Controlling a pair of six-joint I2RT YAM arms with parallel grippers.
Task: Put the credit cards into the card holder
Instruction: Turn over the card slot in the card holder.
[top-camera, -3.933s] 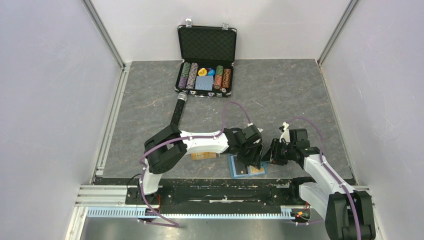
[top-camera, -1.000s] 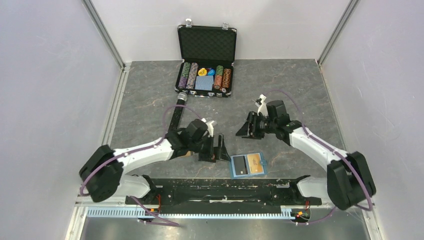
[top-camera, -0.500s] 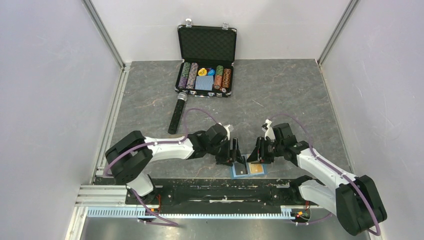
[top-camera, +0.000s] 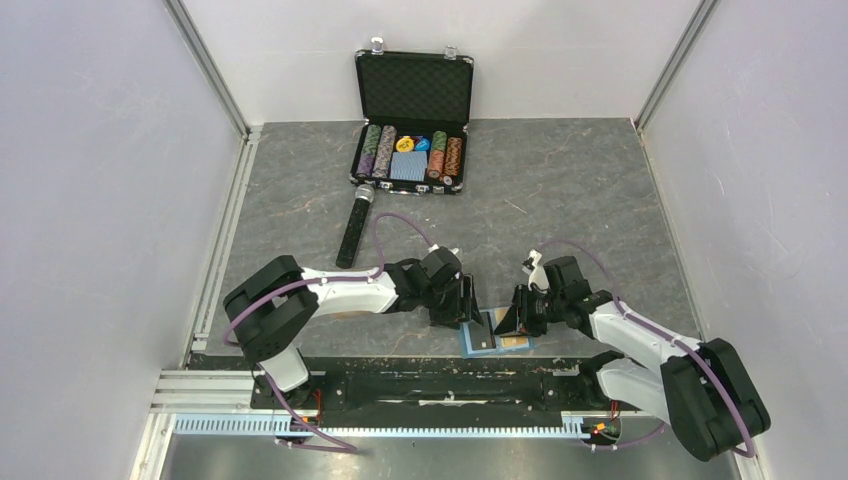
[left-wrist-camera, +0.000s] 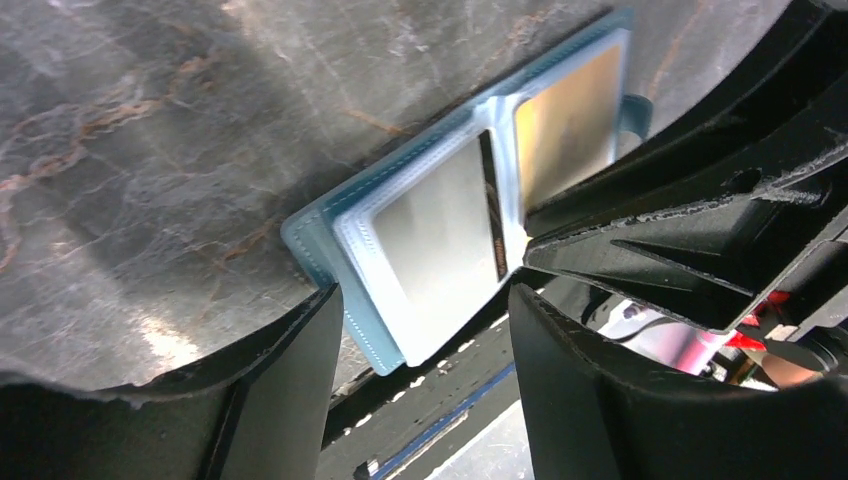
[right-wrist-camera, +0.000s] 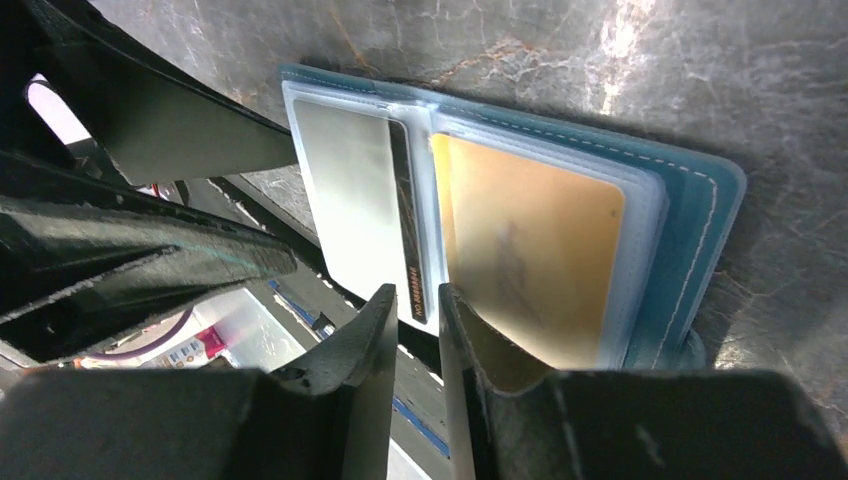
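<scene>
The grey desk (top-camera: 600, 200) is seen with the card holder (right-wrist-camera: 690, 230) lying open at its near edge, and a black chip case (top-camera: 412, 120) stands well beyond the holder. The left gripper (left-wrist-camera: 420, 295) is held open astride the holder's left page. The right gripper (right-wrist-camera: 415, 292), narrowed to a slit, is poised over its fold. An orange-yellow credit card (right-wrist-camera: 530, 240) is seen sleeved in the holder's right page.

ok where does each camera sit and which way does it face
top external: high behind the bases, looking down on the table; left arm and right arm show.
left wrist: faces down at the card holder; left gripper frames it.
right wrist: faces down at it too; right gripper shows.
shared: both wrist views catch the card holder.
</scene>
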